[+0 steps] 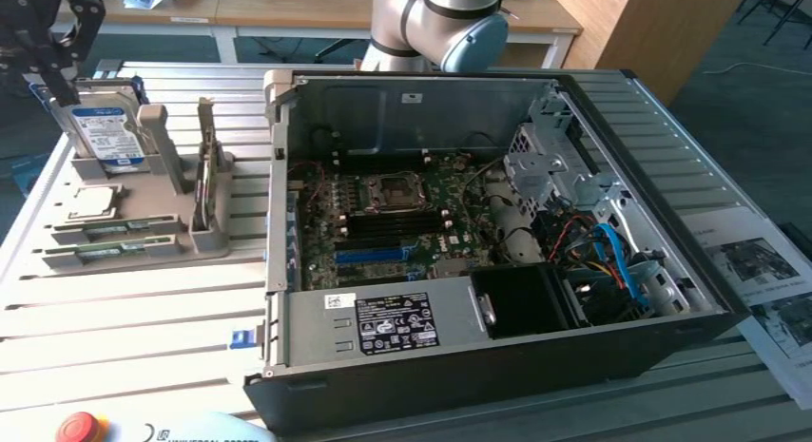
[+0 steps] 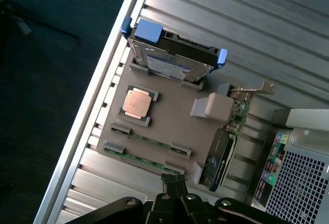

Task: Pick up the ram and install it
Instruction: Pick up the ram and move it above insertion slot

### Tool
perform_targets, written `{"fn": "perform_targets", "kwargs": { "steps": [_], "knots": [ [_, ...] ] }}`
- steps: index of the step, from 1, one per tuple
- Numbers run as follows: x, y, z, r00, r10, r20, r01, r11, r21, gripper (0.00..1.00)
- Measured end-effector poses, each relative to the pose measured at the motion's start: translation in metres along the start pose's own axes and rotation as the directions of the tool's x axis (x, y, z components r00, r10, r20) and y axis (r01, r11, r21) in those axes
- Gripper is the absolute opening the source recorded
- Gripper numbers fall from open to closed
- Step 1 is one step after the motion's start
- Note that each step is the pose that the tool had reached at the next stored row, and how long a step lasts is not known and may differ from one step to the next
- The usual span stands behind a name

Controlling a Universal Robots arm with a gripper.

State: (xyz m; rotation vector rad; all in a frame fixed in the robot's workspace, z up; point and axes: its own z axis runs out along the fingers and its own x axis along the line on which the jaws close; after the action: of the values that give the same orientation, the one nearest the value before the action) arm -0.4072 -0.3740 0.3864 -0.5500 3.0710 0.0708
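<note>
Exterior view: an open computer case (image 1: 508,375) is seen lying on its side on a slatted table (image 1: 127,318), with the motherboard (image 1: 432,223) exposed. At nine o'clock from the case a grey fixture tray (image 1: 159,181) is noted. A hard drive (image 1: 105,128) stands upright at the tray's twelve o'clock end, a processor chip (image 1: 91,202) lies just below it, and an expansion card (image 1: 207,166) stands on edge along the tray's three o'clock side. The ram (image 1: 121,251) is seated on edge in the slot at the tray's six o'clock end, with a second stick (image 1: 121,227) in the slot just beside it. The gripper (image 1: 53,81) is seen at ten o'clock of the scene, raised above the hard drive and apart from the tray. A red button (image 1: 79,428) is noted at seven o'clock. Wrist view: the gripper (image 2: 174,180) is seen with its fingers pressed together and nothing pinched between them. The ram (image 2: 136,158) is recorded in the tray's outermost slot — not gripped, not lifted — with the second stick (image 2: 149,142) between it and the processor chip (image 2: 138,104). The fingertips appear near one end of the ram; they are not touching it. The hard drive (image 2: 169,62), fixture tray (image 2: 175,116) and expansion card (image 2: 226,147) are also recorded.
</note>
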Motion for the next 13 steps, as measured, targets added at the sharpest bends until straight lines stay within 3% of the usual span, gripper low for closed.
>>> {"fn": "perform_targets", "kwargs": {
  "steps": [6, 13],
  "knots": [
    [0.0000, 0.0000, 0.0002, 0.9945, -0.105, -0.0057, 0.105, 0.9945, -0.0011, 0.10],
    [0.0000, 0.0000, 0.0002, 0.9762, -0.217, -0.0145, 0.217, 0.9763, 0.0005, 0.10]
  ]
}}
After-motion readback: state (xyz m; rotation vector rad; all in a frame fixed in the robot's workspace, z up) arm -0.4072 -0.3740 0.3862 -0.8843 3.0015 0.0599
